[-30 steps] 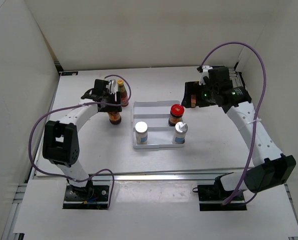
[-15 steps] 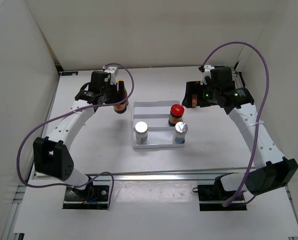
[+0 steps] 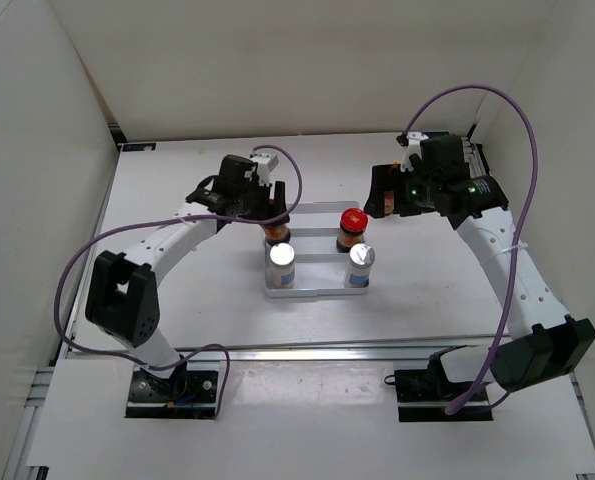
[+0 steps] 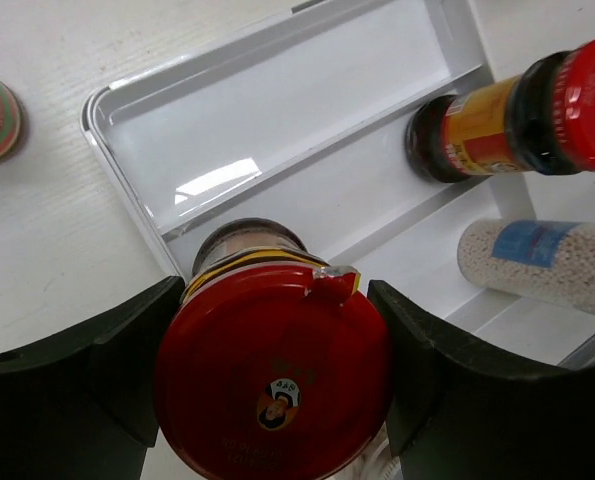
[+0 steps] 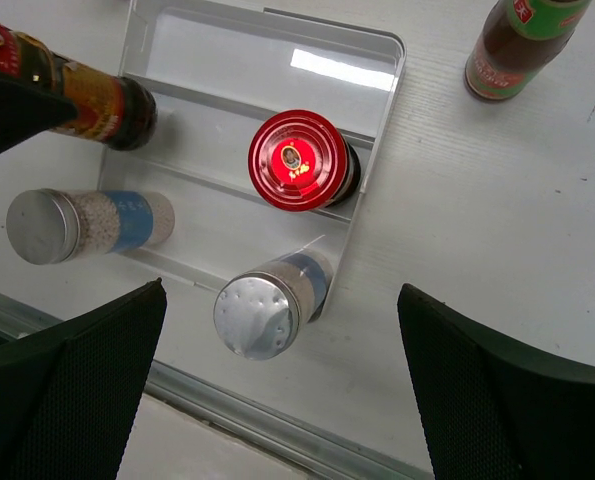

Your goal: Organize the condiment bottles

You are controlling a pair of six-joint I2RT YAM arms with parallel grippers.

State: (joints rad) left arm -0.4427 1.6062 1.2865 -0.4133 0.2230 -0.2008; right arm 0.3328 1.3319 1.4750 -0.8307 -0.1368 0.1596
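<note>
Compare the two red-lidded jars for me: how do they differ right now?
The held jar is clamped in the left gripper; the free jar stands on its own. The held jar is at the left end of the tray's middle compartment, the free jar at its right end. Whether the held jar touches the tray floor cannot be told. Both have red lids, dark bodies and yellow-orange labels.
</note>
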